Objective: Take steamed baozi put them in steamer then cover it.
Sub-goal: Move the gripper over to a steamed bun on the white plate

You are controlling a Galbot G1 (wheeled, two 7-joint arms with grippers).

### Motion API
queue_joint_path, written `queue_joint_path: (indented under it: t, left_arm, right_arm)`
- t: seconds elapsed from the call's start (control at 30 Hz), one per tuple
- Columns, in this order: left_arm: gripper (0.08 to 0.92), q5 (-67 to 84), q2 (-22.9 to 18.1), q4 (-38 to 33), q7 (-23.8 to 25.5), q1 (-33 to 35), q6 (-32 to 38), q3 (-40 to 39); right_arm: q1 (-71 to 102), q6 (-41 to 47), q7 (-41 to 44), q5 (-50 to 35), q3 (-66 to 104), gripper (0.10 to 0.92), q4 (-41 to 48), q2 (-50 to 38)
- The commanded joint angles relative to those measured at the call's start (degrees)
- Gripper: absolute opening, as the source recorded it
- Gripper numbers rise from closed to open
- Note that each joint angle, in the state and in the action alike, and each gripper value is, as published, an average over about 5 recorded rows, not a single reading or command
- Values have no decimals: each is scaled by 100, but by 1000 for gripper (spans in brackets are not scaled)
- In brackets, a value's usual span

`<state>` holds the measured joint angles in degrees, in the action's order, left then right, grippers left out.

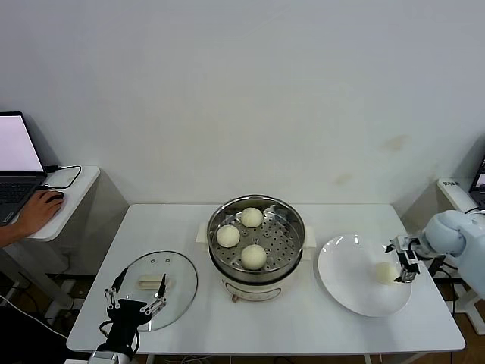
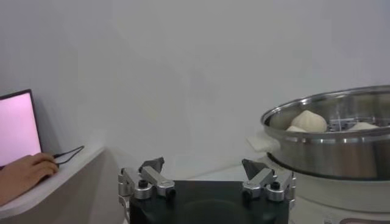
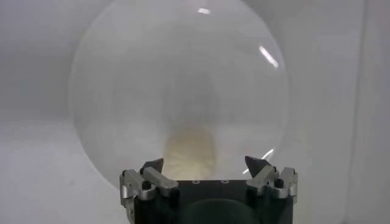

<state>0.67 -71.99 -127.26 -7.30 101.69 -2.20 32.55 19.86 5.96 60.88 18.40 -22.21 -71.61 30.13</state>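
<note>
The steamer [image 1: 292, 244] stands mid-table with three baozi inside: one at the back [image 1: 251, 218], one at the left [image 1: 228, 236], one at the front [image 1: 254, 256]. A fourth baozi [image 1: 386, 272] lies on the white plate [image 1: 345, 280] at the right. My right gripper [image 1: 402, 262] is open just right of that baozi, jaws apart but not yet around it; the baozi also shows in the right wrist view [image 3: 190, 152]. The glass cover [image 1: 180, 292] lies flat at the left with its cream handle [image 1: 151, 283]. My left gripper [image 1: 136, 290] is open, high over the cover's near edge.
A side desk [image 1: 72, 199] at the far left holds a laptop [image 1: 17, 163] and a person's hand [image 1: 34, 212] on a mouse. The steamer rim [image 2: 329, 131] fills the side of the left wrist view. The table's front edge lies just behind the left gripper.
</note>
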Motion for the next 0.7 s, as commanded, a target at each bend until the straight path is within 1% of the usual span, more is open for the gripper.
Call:
queue_joint_path:
  t: [0.03,0.2,0.33,0.7]
  left_arm:
    - [823,5,4,2,2,0,1,-4]
    - [823,7,2,13,1,-3,3,1]
    - [823,10,-5,7,0,-6,4,4]
    - [823,12,-12,-22,-5,8,6,24]
  right_arm:
    - [323,-114,-28,277,311,823,547,362]
    - [369,-58,-68,315,320,822,612,476]
    - [354,-32,-101,349,318,803,658,519]
    - [82,26,-58,193,187,613,502,436]
